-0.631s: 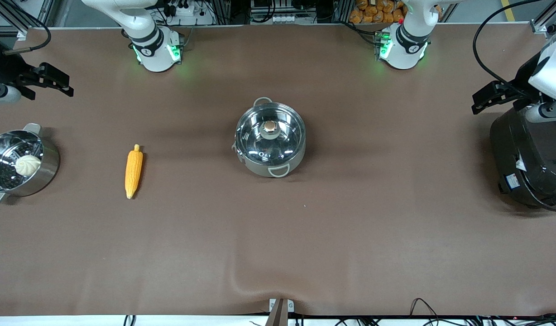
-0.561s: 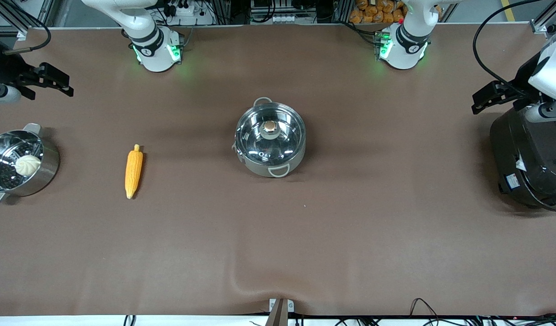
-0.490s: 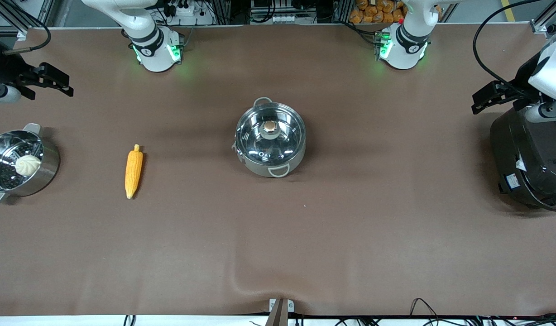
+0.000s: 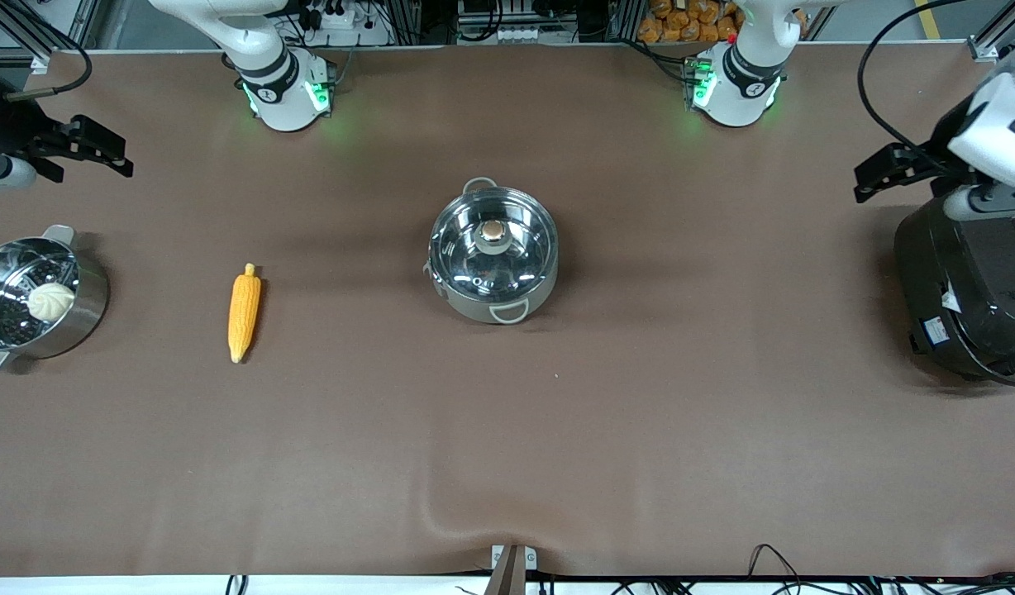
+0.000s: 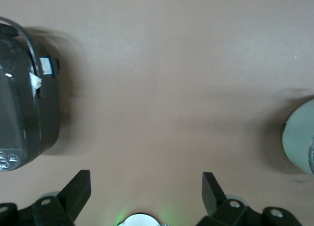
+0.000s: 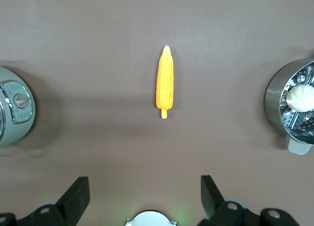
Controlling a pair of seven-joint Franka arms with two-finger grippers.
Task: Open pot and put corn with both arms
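The grey-green pot [image 4: 493, 289] stands mid-table with its glass lid [image 4: 493, 248] on, the tan knob [image 4: 493, 233] on top. The yellow-orange corn [image 4: 244, 312] lies flat on the table, toward the right arm's end. My right gripper [image 4: 90, 153] hangs open and empty over the table by the steamer pot. Its wrist view shows the corn [image 6: 165, 81] and the pot's edge [image 6: 14, 106] past the gripper [image 6: 144, 189]. My left gripper [image 4: 896, 169] hangs open and empty over the table beside the rice cooker. Its wrist view [image 5: 145, 187] shows the pot's edge [image 5: 300, 142].
A shiny steel steamer pot [image 4: 90, 302] with a white bun [image 4: 50, 300] stands at the right arm's end of the table. A large black rice cooker [image 4: 970, 289] stands at the left arm's end. A brown cloth [image 4: 640, 430] covers the table.
My left gripper and wrist have shifted slightly toward the robots' bases. The right arm, the pot and the corn have not moved.
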